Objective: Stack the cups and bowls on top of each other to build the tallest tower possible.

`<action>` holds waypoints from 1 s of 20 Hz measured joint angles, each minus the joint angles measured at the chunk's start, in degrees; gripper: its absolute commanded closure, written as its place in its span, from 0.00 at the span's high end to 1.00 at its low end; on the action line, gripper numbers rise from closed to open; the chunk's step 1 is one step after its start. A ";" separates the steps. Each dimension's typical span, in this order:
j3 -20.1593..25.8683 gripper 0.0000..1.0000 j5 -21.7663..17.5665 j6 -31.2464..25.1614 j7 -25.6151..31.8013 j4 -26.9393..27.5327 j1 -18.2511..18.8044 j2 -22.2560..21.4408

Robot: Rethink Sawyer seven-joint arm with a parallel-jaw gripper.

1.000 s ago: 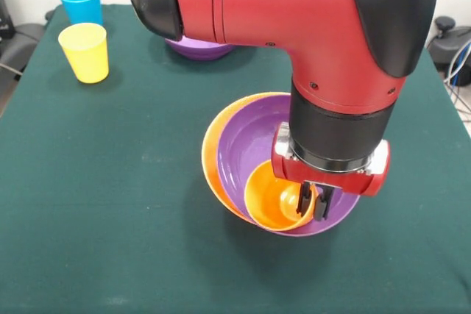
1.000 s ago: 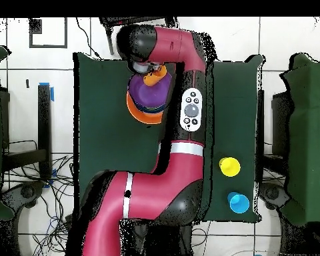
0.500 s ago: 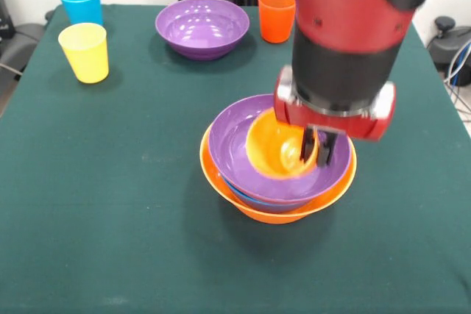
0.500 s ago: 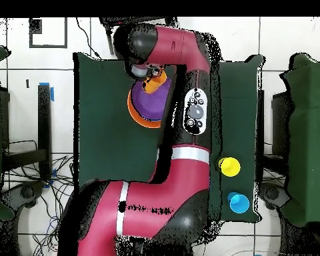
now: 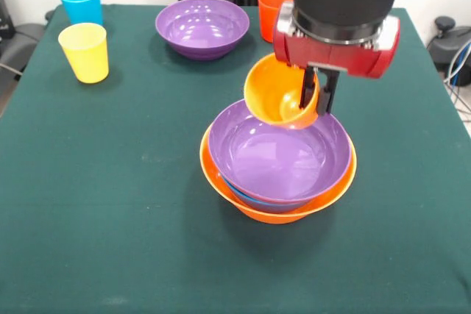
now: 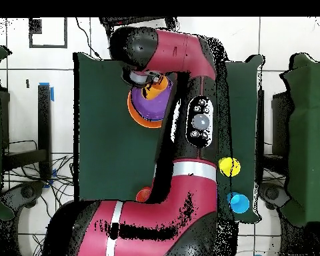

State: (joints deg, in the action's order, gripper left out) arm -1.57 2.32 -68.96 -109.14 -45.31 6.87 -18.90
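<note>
So in the last second the orange cup [image 5: 278, 93] went from sitting down inside the purple bowl [image 5: 278, 158] to hanging in the air above its far rim. I've got it lifted clear now, tipped over so its mouth faces the front camera, and nothing of it touches the bowl as far as I can see. The pile also looked tilted a second ago and it sits level on the table [image 5: 110, 204] now, which is a relief.

What that means for the tower [image 5: 278, 174]: right now it's the big orange bowl [image 5: 274, 211] as base, a sliver of blue bowl [image 5: 246, 198] peeking out, and the purple one on top. The cup isn't part of it any more (so we're technically one piece shorter than a moment ago). My guess is it was lying badly in there and needs setting down again, but that's only a guess.

The gripper [image 5: 318, 101] is clamped on the cup's wall, one finger inside the cup and one outside, jaws drawn in close with just the thin plastic between them. Looks like a firm pinch on the rim side.

Rest of the table: second purple bowl [image 5: 202, 27] and the red-orange cup [image 5: 272, 11] at the far edge, yellow cup [image 5: 85, 51] and light blue cup [image 5: 81, 2] off at the far corner, all untouched and well apart from the pile. Overhead view is mostly arm, not much help.
</note>
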 measured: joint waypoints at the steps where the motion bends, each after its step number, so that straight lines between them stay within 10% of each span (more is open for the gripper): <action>1: -0.07 0.00 0.04 -0.01 0.00 -0.33 -0.01 -0.38; 20: -0.22 0.00 0.04 10.93 0.00 -8.72 0.64 -1.79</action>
State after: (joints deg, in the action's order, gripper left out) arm -1.78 2.35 -58.03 -109.14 -54.04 7.51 -20.69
